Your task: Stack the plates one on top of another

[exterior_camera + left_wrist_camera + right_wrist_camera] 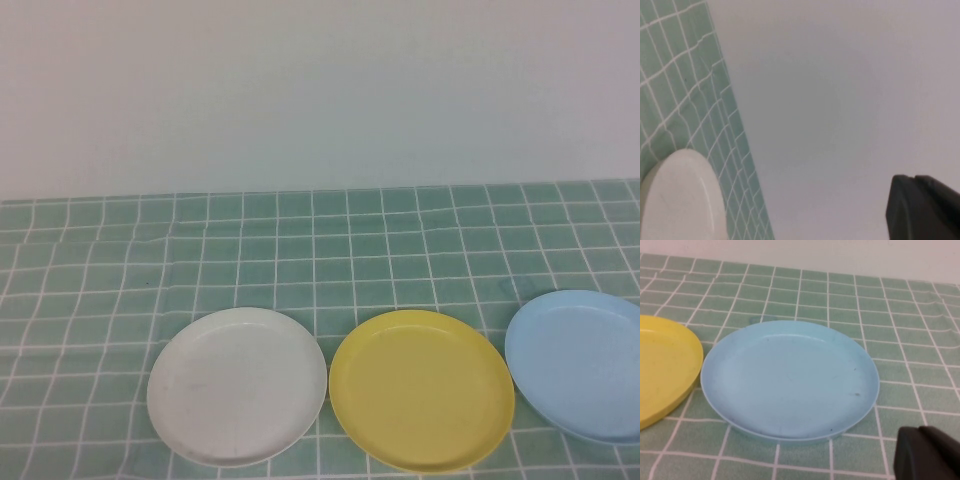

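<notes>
Three plates lie side by side along the near edge of the table in the high view: a white plate (pixel 237 385) on the left, a yellow plate (pixel 421 388) in the middle, a light blue plate (pixel 582 364) at the right edge. None rests on another. No arm shows in the high view. My left gripper (pixel 912 182) is shut and empty, with the white plate (pixel 682 197) off to its side. My right gripper (pixel 917 432) is shut and empty, just beside the light blue plate (pixel 789 377); the yellow plate (pixel 665 367) lies to the left of it.
A green cloth with a white grid (pixel 320 250) covers the table. A plain white wall (pixel 320 90) rises behind it.
</notes>
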